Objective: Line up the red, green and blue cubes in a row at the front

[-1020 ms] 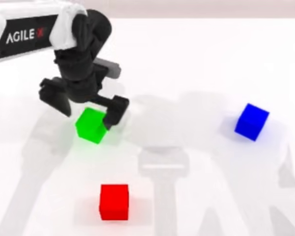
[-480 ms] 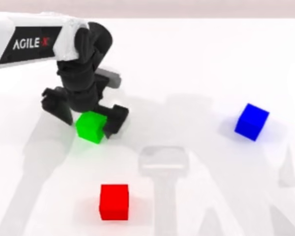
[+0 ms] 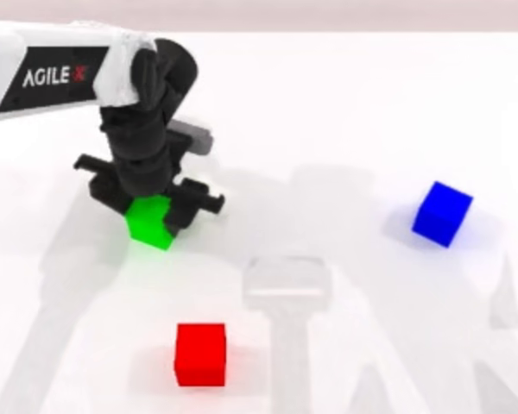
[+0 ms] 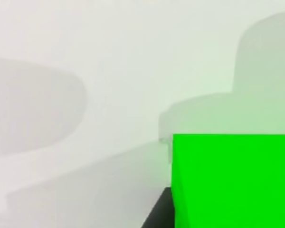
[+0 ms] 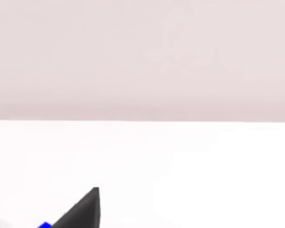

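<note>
The green cube point(image 3: 150, 221) sits at the left, clamped between the left gripper's point(image 3: 148, 207) fingers, turned slightly askew. The red cube point(image 3: 199, 354) lies square-on near the front, and the blue cube point(image 3: 442, 213) rests angled at the right, well apart.

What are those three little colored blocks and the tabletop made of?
It is a rendered scene, so only looks count. The green cube, gripped by the left gripper, the red cube and the blue cube look like smooth, matte plastic or painted wood: flat solid colour, no grain, no glints. The table looks plain white and matte, taking soft shadows.
</note>
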You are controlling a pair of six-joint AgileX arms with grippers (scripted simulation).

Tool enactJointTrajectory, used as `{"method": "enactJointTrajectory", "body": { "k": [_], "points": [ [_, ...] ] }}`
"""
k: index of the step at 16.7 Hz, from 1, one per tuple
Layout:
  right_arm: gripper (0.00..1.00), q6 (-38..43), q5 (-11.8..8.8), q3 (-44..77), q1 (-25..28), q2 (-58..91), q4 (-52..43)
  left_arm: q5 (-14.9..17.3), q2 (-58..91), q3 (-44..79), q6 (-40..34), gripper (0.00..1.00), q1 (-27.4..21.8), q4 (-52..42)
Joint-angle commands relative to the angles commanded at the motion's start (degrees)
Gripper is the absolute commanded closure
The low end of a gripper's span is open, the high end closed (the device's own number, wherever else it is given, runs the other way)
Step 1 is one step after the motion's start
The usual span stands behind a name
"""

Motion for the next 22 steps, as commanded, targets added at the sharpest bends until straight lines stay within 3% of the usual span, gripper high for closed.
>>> {"method": "enactJointTrajectory", "body": {
  "k": [3, 4, 13, 22],
  "points": [
    [0.0, 0.0, 0.0, 0.0, 0.0, 0.0, 0.0, 0.0, 0.0, 0.0, 0.0, 0.98, 0.0, 0.0],
    [0.0, 0.0, 0.0, 0.0, 0.0, 0.0, 0.0, 0.0, 0.0, 0.0, 0.0, 1.0, 0.0, 0.0],
    [0.0, 0.0, 0.0, 0.0, 0.0, 0.0, 0.0, 0.0, -0.3, 0.2, 0.1, 1.0, 0.0, -0.3],
    [0.0, 0.0, 0.0, 0.0, 0.0, 0.0, 0.0, 0.0, -4.7, 9.4, -0.1, 1.0, 1.1, -13.9]
  ]
}}
